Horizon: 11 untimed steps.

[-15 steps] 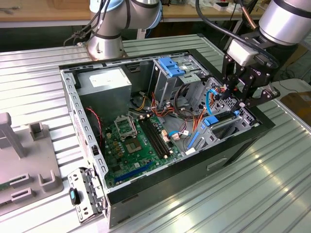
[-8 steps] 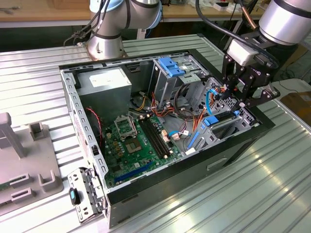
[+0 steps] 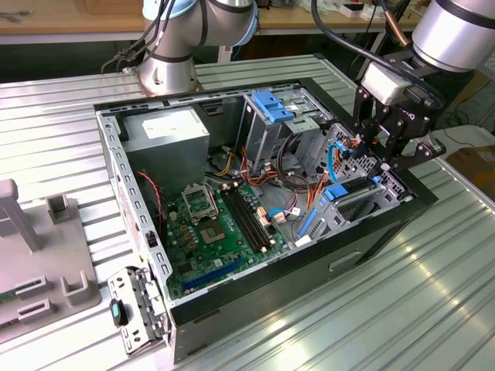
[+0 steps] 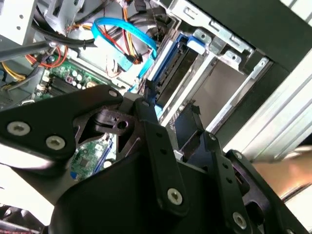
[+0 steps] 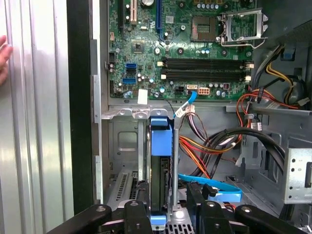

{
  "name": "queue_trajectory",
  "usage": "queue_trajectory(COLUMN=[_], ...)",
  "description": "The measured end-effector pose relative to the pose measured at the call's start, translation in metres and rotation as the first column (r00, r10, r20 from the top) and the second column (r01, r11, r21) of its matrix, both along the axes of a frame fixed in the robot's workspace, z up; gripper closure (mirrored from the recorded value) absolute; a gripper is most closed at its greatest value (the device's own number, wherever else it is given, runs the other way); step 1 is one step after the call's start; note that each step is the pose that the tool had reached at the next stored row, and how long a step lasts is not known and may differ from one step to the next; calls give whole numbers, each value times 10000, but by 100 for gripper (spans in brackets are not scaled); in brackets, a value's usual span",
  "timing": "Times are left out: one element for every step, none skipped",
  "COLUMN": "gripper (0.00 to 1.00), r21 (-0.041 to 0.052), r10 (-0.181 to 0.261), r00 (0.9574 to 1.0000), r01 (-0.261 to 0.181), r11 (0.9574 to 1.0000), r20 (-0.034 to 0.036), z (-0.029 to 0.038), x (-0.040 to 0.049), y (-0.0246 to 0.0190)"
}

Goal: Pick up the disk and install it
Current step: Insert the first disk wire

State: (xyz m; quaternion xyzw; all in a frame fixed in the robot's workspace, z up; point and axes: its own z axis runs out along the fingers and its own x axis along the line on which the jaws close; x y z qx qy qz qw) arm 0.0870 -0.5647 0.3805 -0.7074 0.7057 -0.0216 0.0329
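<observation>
Three views, one moment. Exterior view: the case [image 3: 309, 267] lies open on the ribbed table [image 3: 410, 309] with the motherboard [image 3: 209, 224] facing up, so its bays are reached from above. The gripper [image 3: 379, 154] hangs over the corner bay [image 3: 344, 224] at the exterior view's right. Just beneath it the disk [image 3: 349, 198] stands on edge in that bay, thin side up, and its exposed edge runs from the case's middle toward the outer wall. Second wrist view: the gripper [image 4: 169, 103] has its jaws spread, and the disk [image 4: 176, 73] lies beyond the tips, its blue rails lodged in the bay's guides. This is probably why it stands on edge rather than flat. A blue cable [image 4: 122, 34] loops clear of it. First wrist view: the gripper [image 5: 165, 212] straddles the near end of the disk [image 5: 161, 156] across its thickness, likely the only width the jaws can span. A gap shows between the disk and one of the fingers [image 5: 200, 207], so nothing appears clamped. The disk's blue-railed edge faces the camera, and its long visible axis points from the gripper toward the motherboard [image 5: 185, 48]. A person's hand [image 5: 4, 56] rests at the table [image 5: 39, 122] beside the case.
</observation>
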Motion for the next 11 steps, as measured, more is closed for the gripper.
queue_trajectory(gripper=[56,56,56,56,56,56,56,56,56,56,56], r21=[1,-2,2,6,9,9,8,8,7,9,10], r10=[1,84,173,261,454,654,782,906,1225,1472,1688], r00=[10000,10000,9999,9997,9990,9979,9969,9959,9925,9891,9857], r01=[-1,-84,-173,-261,-454,-654,-782,-906,-1225,-1472,-1688], r11=[10000,10000,9999,9997,9990,9979,9969,9959,9925,9891,9856], r20=[1,1,1,1,1,1,1,1,1,1,2], z=[-1,1,0,-1,-2,-4,-6,-7,-7,-10,-13], x=[0,45,98,148,221,237,247,253,260,261,263], y=[1,2,3,3,3,3,3,3,3,3,3])
